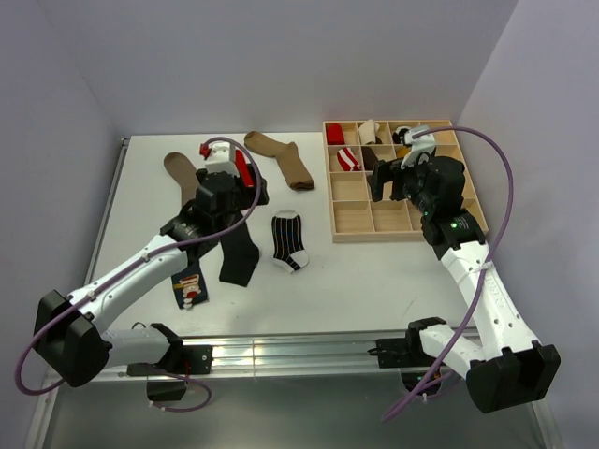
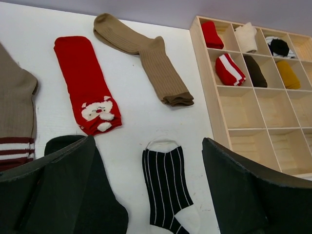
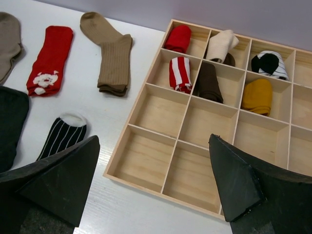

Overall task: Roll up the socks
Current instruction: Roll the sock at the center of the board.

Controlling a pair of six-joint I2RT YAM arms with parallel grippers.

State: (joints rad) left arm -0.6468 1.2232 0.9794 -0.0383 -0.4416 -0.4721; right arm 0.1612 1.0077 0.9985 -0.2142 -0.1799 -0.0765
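A black sock with thin white stripes and a white toe (image 1: 288, 241) (image 2: 168, 187) (image 3: 61, 136) lies flat on the white table. Just left of it lies a plain black sock (image 1: 239, 257) (image 2: 108, 212) (image 3: 9, 122). My left gripper (image 1: 232, 198) (image 2: 147, 141) hovers above these two socks, open and holding nothing; the striped sock shows between its fingers. My right gripper (image 1: 393, 182) (image 3: 153, 139) hangs open over the near-left compartments of the wooden tray (image 1: 374, 236) (image 3: 146, 187), also holding nothing.
More flat socks lie at the back left: a red Santa sock (image 2: 85, 83), a tan one (image 2: 146, 58) and a brown one with striped cuff (image 2: 17, 112). A navy sock (image 1: 190, 285) lies under the left arm. The tray's far compartments hold several rolled socks.
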